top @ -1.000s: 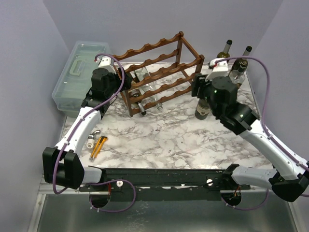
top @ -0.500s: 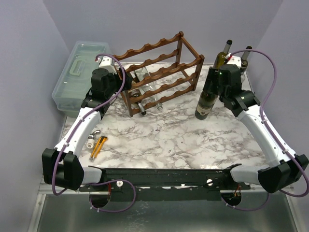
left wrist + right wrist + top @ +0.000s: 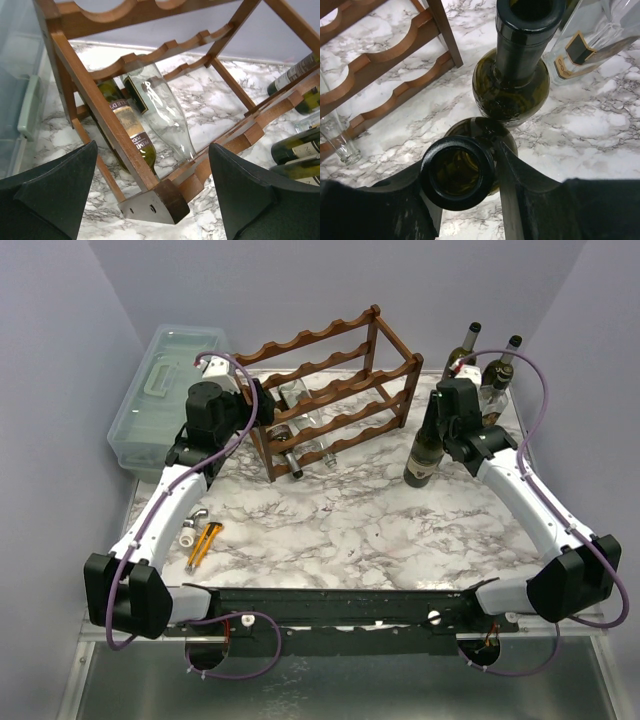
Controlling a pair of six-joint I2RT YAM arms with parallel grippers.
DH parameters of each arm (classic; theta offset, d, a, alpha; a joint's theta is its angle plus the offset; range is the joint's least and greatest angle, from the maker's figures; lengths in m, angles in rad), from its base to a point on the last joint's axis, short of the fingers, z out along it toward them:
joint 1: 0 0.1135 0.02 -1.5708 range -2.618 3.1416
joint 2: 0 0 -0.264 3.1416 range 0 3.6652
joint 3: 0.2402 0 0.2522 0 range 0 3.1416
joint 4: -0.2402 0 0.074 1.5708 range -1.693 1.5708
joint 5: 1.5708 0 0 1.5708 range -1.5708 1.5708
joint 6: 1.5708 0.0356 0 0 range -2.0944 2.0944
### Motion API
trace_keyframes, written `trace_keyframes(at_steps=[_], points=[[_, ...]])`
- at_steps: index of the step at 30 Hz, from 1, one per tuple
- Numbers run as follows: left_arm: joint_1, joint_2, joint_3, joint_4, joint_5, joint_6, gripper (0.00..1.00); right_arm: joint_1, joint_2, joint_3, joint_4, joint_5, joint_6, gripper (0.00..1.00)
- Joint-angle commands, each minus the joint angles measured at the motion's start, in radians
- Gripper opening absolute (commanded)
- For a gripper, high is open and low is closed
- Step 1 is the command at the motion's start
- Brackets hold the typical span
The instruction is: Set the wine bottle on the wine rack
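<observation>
The dark reddish-brown wine rack (image 3: 335, 380) stands at the back middle, with two bottles lying in its lower tiers. A dark green wine bottle (image 3: 422, 455) stands upright to the right of the rack. My right gripper (image 3: 441, 410) is shut on its neck. In the right wrist view the bottle mouth (image 3: 457, 172) sits between the fingers of that gripper (image 3: 462, 165). My left gripper (image 3: 256, 406) is open at the rack's left end. In the left wrist view it (image 3: 155, 200) straddles the rack's corner foot (image 3: 160, 202) without touching.
A pale green plastic box (image 3: 160, 390) stands at the back left. Three more bottles (image 3: 465, 350) (image 3: 500, 368) stand at the back right, close behind the held one. An orange tool (image 3: 205, 542) and a white fitting (image 3: 192, 525) lie front left.
My right arm swung back and right, then came in so that the gripper is around the standing bottle's neck. The bottle stands where it stood. The left arm has not moved.
</observation>
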Motion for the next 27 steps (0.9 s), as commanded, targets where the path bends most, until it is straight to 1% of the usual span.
trace_keyframes(at_steps=[1,5,9,10,12,15,18,22,24,25,27], points=[[-0.006,-0.077,-0.007,0.010,-0.108,0.023,0.94,-0.004,-0.035,-0.034,0.021,-0.083,-0.016,0.40],[-0.008,-0.112,-0.012,0.018,-0.132,0.012,0.94,-0.004,-0.076,-0.060,0.018,-0.149,-0.033,0.28],[-0.008,-0.131,-0.017,0.031,-0.175,0.003,0.92,-0.004,-0.089,-0.040,-0.019,-0.252,-0.039,0.10],[-0.008,-0.134,-0.013,0.034,-0.162,0.002,0.92,-0.004,-0.094,-0.040,-0.022,-0.287,-0.038,0.07],[-0.012,-0.141,-0.006,0.045,-0.091,0.008,0.89,-0.004,-0.107,-0.047,-0.015,-0.359,-0.026,0.02],[-0.065,-0.169,-0.029,0.136,0.031,0.062,0.87,-0.004,-0.111,-0.056,-0.002,-0.502,0.010,0.01],[-0.175,-0.203,-0.081,0.226,0.107,0.180,0.88,-0.004,-0.103,-0.072,0.023,-0.631,0.058,0.01],[-0.394,-0.222,-0.133,0.236,0.141,0.395,0.92,-0.004,-0.124,-0.124,0.122,-0.778,0.142,0.01],[-0.472,-0.204,-0.159,0.236,0.176,0.485,0.96,-0.004,-0.136,-0.134,0.158,-0.829,0.180,0.01],[-0.497,-0.193,-0.171,0.234,0.198,0.515,0.98,-0.004,-0.142,-0.130,0.164,-0.842,0.194,0.01],[-0.526,-0.168,-0.181,0.232,0.240,0.545,0.99,-0.004,-0.155,-0.118,0.168,-0.847,0.216,0.01]])
